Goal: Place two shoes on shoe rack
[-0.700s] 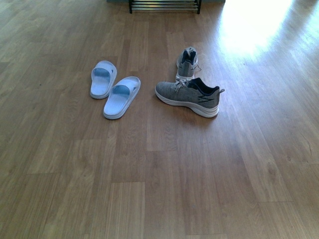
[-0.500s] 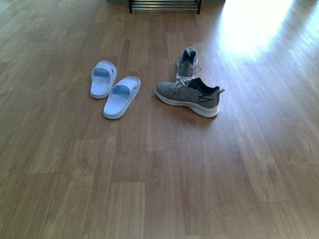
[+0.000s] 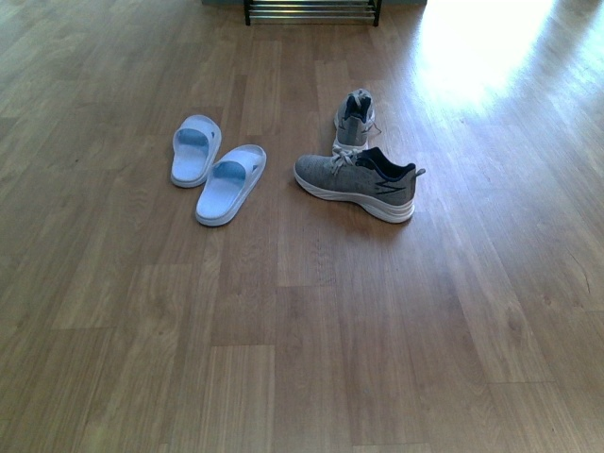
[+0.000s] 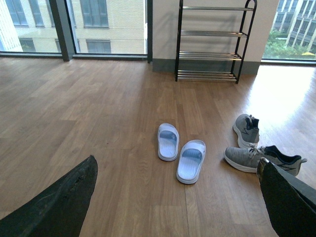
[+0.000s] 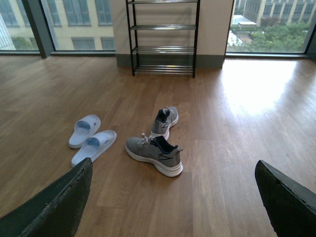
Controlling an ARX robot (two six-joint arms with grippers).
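Two grey knit sneakers with white soles lie on the wood floor. The nearer sneaker (image 3: 359, 183) lies crosswise, toe to the left; it also shows in the left wrist view (image 4: 261, 159) and the right wrist view (image 5: 154, 154). The farther sneaker (image 3: 355, 119) points away toward the shoe rack (image 3: 312, 11), whose lowest chrome rods show at the top edge. The whole black-framed rack shows against the wall in the left wrist view (image 4: 213, 42) and the right wrist view (image 5: 163, 37). My left gripper (image 4: 177, 205) and right gripper (image 5: 173, 202) are open, empty and well short of the shoes. Neither arm shows in the front view.
A pair of pale blue slides (image 3: 215, 170) lies left of the sneakers, also in the left wrist view (image 4: 180, 152) and the right wrist view (image 5: 92, 138). Bright sunlight glares on the floor (image 3: 481, 38) at the far right. Windows line the far wall beside the rack.
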